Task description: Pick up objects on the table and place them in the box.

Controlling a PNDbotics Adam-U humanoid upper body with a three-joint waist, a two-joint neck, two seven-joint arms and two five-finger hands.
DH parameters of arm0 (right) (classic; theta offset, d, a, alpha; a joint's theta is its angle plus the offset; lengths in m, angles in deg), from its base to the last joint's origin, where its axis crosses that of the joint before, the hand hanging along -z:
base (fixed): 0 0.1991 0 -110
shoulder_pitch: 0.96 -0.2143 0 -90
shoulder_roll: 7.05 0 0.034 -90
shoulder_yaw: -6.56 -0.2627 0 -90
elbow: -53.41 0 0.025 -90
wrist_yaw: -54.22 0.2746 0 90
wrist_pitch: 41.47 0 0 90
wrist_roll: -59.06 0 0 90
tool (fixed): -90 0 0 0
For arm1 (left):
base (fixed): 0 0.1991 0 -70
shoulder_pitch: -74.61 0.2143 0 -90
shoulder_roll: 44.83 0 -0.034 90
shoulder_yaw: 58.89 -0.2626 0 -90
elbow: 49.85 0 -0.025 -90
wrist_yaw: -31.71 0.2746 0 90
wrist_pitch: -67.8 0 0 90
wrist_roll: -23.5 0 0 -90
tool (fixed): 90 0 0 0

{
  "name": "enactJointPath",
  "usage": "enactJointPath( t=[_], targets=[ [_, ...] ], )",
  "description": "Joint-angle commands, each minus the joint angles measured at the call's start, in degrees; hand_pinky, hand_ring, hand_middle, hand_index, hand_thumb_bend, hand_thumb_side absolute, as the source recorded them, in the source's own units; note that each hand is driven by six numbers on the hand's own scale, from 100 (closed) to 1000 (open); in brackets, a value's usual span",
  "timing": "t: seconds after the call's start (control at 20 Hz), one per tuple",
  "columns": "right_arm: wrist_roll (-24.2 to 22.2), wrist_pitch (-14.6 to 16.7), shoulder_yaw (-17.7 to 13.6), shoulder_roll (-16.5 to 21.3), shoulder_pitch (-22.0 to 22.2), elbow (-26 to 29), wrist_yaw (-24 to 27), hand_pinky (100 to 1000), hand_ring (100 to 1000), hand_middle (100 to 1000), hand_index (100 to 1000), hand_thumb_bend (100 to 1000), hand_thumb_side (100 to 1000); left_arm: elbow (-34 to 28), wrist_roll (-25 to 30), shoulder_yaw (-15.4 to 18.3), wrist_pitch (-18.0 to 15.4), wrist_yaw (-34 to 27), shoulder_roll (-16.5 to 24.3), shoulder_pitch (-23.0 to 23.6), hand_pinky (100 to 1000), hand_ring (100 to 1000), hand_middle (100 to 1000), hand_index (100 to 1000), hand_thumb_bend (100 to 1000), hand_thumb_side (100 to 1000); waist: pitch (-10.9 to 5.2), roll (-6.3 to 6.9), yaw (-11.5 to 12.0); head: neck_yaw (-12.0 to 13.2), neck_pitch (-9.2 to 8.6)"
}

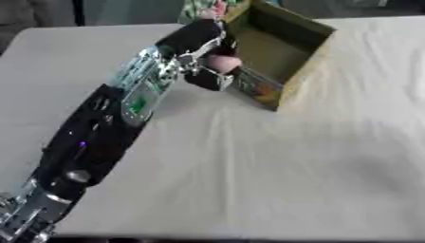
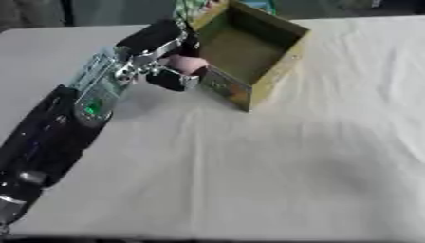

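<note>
My left hand [image 1: 205,50], upper centre of frame, has its fingers curled round a pink object [image 2: 188,63]. I hold it at the near-left wall of the open box [image 1: 309,57], above the white desk [image 1: 274,171]. The box interior shows bare.

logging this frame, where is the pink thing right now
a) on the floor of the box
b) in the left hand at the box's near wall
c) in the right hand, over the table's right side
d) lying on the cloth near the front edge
b: the left hand is curled round the pink thing, right against the outer side of the box; the box floor shows nothing pink.
</note>
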Motion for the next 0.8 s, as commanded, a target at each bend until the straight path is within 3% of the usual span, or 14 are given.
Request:
enactJointPath(
  t=[0.05,0.7,0.8],
  targets=[
    [-0.3,0.0,-0.2,1.3,-0.6,0.4,0.2,644,721,680,796,100,242,1.9,-2.2,1.6,0.6,2.1,0.5,-2.8,545,452,313,413,161,100,-1.22,-0.35,-0.3,0.2,-0.28],
    [-2.2,-0.5,1.7,0.7,-1.8,0.3,0.5,644,721,680,795,100,237,21.4,-14.7,7.6,0.7,14.9,-7.1,-10.4,577,509,409,493,164,100,-1.43,0.19,-4.7,1.8,-1.07],
    [-2.4,-0.5,1.9,0.6,-2.0,0.2,0.5,644,721,680,795,100,236,23.9,-15.9,8.5,0.6,16.3,-7.5,-10.9,593,537,461,545,175,100,-1.46,0.32,-5.4,2.0,-1.01]
  ],
)
